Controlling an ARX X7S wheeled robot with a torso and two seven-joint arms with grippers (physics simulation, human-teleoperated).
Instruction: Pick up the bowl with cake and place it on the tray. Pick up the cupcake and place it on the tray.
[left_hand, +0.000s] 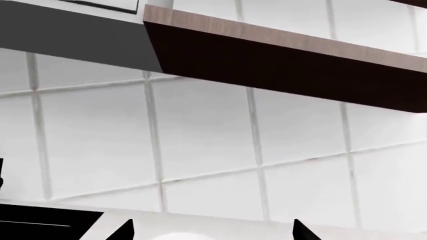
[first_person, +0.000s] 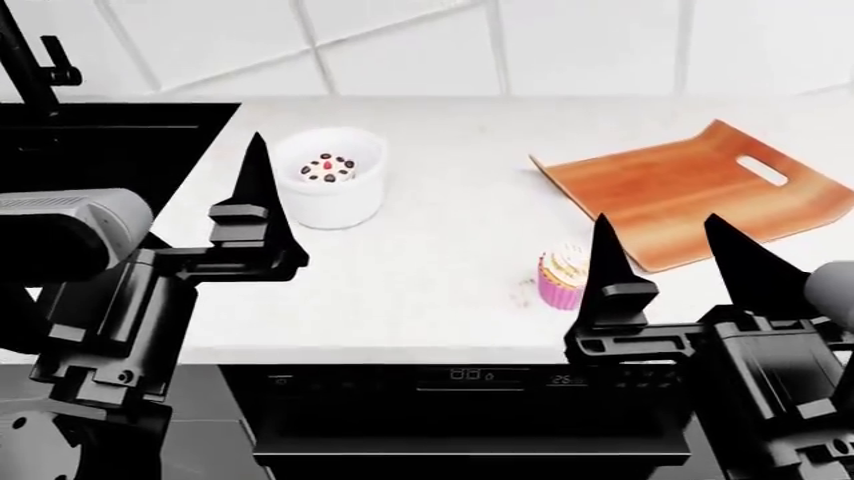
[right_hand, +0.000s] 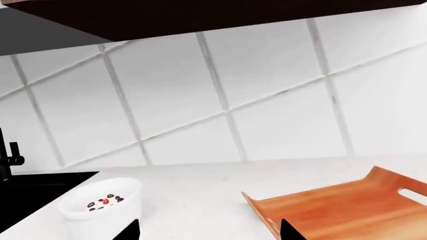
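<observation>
One thick-walled white bowl (first_person: 332, 180), pleated pink cupcake (first_person: 562, 278), flat wooden tray (first_person: 694, 193)

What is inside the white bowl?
The bowl holds a small cake with white icing, dark dots and a red berry. Its lower part and the bowl's floor are hidden by the wall.

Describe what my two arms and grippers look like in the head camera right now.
Both are matte black and blocky. The left gripper shows one long, pointed, wedge-shaped finger on a stepped black mount, with a light grey cylindrical link behind it. The right gripper shows two matching pointed fingers on a black angular body, with a grey rounded part at the frame's edge. No cables or markings are visible.
</observation>
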